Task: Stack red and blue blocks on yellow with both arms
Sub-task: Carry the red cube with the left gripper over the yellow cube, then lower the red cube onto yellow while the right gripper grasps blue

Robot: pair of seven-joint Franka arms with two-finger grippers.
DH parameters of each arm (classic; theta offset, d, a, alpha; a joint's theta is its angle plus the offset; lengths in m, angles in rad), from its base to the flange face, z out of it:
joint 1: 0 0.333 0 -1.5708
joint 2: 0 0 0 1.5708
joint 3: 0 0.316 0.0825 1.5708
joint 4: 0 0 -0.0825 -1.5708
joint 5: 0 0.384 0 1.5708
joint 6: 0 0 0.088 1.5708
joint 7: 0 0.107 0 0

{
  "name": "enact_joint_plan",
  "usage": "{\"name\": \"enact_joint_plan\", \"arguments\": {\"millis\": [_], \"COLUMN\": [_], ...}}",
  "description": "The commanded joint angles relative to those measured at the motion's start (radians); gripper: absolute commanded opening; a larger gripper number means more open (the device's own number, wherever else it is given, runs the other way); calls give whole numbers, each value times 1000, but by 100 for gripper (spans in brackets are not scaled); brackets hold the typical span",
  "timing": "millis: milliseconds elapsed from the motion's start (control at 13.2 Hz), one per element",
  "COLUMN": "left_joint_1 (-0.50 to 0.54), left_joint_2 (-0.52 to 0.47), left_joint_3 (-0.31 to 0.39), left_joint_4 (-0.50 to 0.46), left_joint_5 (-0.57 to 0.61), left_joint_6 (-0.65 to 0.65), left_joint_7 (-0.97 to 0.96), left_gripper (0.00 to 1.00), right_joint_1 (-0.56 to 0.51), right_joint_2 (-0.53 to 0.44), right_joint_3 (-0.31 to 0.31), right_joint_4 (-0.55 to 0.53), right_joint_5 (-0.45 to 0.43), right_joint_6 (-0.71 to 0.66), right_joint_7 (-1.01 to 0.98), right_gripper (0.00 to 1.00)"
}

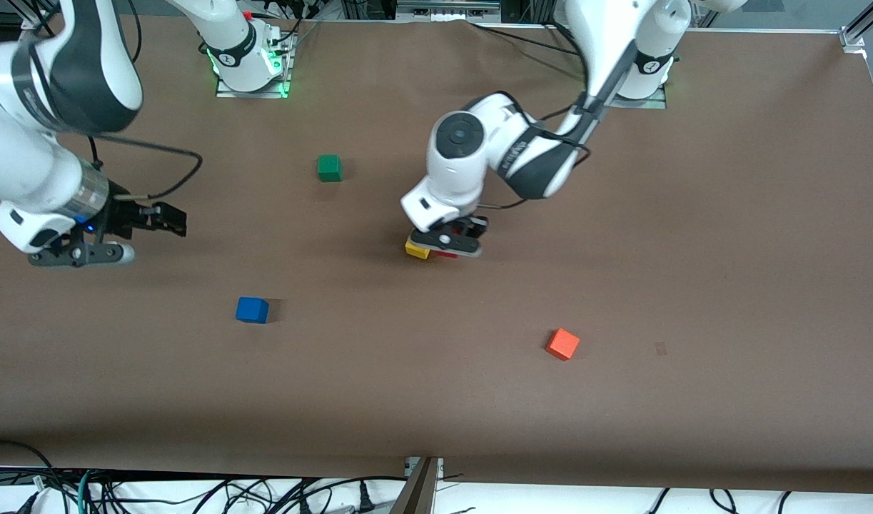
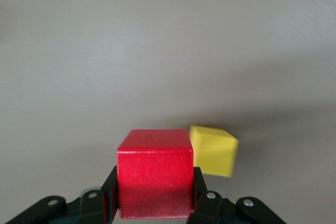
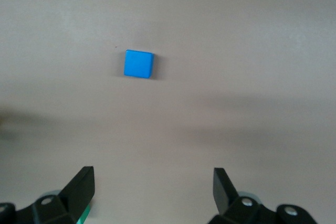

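The red cube point(image 2: 155, 174) is clamped between the fingers of the left gripper point(image 1: 447, 243), near the centre of the front view. In the left wrist view it is seen raised, with the yellow cube point(image 2: 212, 150) just beside it and lower, on the table point(image 1: 729, 250); whether the two touch cannot be told. In the front view only a corner of yellow and a sliver of red are shown under the gripper.

The blue cube point(image 1: 252, 310) is found lower left of centre, on bare table with open room all round it. The right gripper point(image 1: 158, 218) is held in the air at the left edge of the frame, jaws spread wide and empty, with the blue cube seen below it in the right wrist view.

A green cube point(image 1: 329, 168) is set upper left of centre, an orange-red cube point(image 1: 562, 344) lower right. Both are well apart from the others and from the table's edges.

No readable writing is made out.
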State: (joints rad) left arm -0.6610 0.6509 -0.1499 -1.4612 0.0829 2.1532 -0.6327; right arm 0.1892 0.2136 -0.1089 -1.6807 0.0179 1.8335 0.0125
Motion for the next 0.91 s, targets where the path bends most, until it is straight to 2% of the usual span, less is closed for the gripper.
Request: {"name": "enact_joint_plan", "arguments": {"millis": [0,303,531,834], "left_joint_1": [-38,-86,-120,-121], "left_joint_2": [73,119,121,150], "left_joint_3": [9,10,12,19], "left_joint_4": [106,142,154,160], "left_joint_5": [5,9,12,20], "left_joint_6": [-22,-22,-65,-59], "left_joint_7": [4,5,7,88], "left_gripper": [37,40,40,40], "right_joint_1": [-22,-50,-47,-16], "right_joint_2": [58,137,219,328], "right_joint_3": [5,5,8,12], "right_joint_4": [6,6,10,15], "right_joint_5": [25,115,119,116], "right_joint_6": [61,151,254,378], "right_joint_7": [-32,-104,-100,-95], "right_gripper": [100,100,100,100]}}
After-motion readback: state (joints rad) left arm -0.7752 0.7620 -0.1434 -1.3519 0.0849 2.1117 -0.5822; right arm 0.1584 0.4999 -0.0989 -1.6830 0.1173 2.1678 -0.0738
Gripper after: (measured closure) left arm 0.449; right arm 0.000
